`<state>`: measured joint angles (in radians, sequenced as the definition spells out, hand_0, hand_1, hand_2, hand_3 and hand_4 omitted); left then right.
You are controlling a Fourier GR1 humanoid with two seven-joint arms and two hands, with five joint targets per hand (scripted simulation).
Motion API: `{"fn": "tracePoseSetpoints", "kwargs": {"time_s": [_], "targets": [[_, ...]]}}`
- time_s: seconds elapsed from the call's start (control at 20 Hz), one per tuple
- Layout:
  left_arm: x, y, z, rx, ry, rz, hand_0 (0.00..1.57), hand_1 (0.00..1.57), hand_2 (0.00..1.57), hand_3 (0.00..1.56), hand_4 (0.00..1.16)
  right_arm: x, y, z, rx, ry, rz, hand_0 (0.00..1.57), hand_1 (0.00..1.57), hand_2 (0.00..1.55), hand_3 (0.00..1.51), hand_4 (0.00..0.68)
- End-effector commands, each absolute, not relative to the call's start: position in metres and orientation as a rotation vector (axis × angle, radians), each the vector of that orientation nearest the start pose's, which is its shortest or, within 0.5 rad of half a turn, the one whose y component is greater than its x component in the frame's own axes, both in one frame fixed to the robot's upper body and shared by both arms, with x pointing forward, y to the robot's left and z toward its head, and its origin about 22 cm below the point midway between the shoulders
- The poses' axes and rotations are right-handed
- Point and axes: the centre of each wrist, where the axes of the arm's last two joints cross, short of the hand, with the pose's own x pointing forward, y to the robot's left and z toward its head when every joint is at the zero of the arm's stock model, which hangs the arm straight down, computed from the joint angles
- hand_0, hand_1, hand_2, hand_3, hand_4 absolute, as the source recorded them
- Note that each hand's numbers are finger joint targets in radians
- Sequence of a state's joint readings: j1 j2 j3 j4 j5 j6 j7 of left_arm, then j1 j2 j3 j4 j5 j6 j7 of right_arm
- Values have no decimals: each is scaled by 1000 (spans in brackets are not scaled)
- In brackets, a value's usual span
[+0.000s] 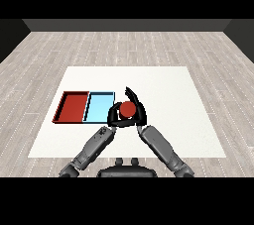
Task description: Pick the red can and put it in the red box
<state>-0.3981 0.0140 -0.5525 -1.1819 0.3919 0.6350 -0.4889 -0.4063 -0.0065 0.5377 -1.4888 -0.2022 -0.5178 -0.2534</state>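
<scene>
Red can (pixel 128 109) sits w/in left hand (pixel 139 115), fingers curled round it, just right of blue tray (pixel 98 106); right hand's fingers open.

Red can (pixel 128 109) body partly hidden by left hand beside light blue tray (pixel 99 105); right hand next to can, fingers raised.

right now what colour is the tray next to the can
Light blue tray, seen in the head view, beside the red can.
</scene>
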Motion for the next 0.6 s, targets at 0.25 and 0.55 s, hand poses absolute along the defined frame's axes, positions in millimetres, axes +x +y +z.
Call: {"fn": "tracePoseSetpoints", "kwargs": {"time_s": [0.25,0.55], "targets": [[269,80,-2,-59,-1895,97,1571,1571,1571,1468,1131,274,-91,82,295,-1986,-11,0,0,0,0,0],[289,96,6,-14,-1908,93,1571,1571,1558,1467,1132,254,-114,88,283,-2039,-30,0,0,0,0,0]]}}
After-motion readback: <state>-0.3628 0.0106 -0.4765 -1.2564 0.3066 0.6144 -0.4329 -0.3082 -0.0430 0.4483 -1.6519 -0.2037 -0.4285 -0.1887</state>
